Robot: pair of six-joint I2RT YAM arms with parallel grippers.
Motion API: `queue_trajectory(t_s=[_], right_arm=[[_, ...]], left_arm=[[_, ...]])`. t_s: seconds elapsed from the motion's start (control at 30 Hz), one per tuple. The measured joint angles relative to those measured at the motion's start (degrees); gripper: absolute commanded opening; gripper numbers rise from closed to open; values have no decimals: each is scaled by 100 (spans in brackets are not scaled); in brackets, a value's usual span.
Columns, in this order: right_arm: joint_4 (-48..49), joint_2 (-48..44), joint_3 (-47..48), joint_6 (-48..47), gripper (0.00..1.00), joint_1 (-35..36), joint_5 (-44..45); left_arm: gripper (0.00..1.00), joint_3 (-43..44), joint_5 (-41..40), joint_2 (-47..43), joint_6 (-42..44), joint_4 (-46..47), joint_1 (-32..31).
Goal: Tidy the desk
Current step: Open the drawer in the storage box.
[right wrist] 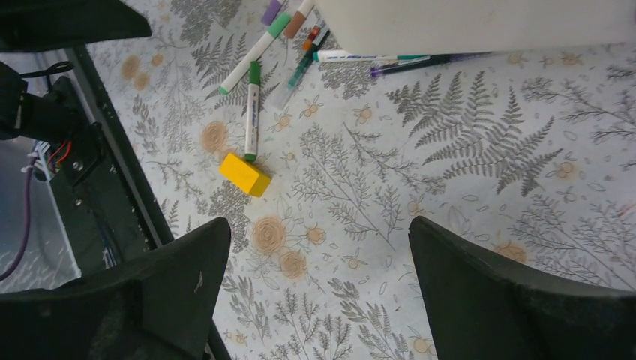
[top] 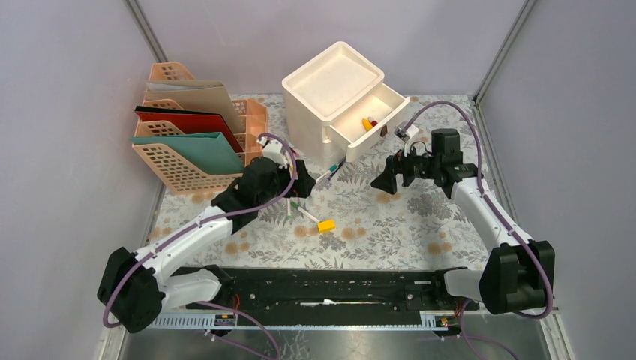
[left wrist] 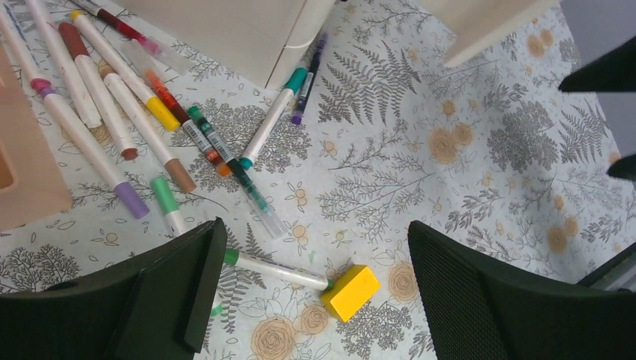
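Left gripper (left wrist: 313, 229) and right gripper (right wrist: 319, 225) hung open, empty, above the cloth-covered tabletop (top: 420, 225), whose markers (left wrist: 271, 118), scattered toward its far edge, looked light, slick, best pinched mid-barrel.

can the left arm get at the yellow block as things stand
Probably yes: the left gripper hangs open well above the table, behind and to the left of the yellow block, and nothing covers it. Only a green-capped marker lies right at its side.

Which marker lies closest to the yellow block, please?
The green-capped white marker, its tip right beside the yellow block; the others lie further off, nearer the drawer unit.
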Motion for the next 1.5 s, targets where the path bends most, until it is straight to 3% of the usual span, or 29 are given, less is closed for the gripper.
queue_trajectory(t_s=[0.17,0.3,0.5,0.7,1.0,1.17,1.5], right_arm=[[85,-2,-181,74,98,-4,-133],[219,-13,-286,181,99,-4,-131],[352,-59,-387,293,99,-48,-129],[448,-63,-442,350,100,-109,-127],[538,-63,-448,376,100,-153,-127],[538,-63,-448,387,99,-184,-127],[538,-63,-448,404,99,-249,-129]], left_arm=[[93,94,457,284,-109,-68,494],[84,439,837,1097,-216,-103,835],[65,874,994,2103,-234,-173,835],[58,953,894,2592,15,-22,737],[34,964,977,2988,772,1360,492],[33,1097,922,3576,988,1416,492],[32,1163,758,3755,1121,1478,492]])
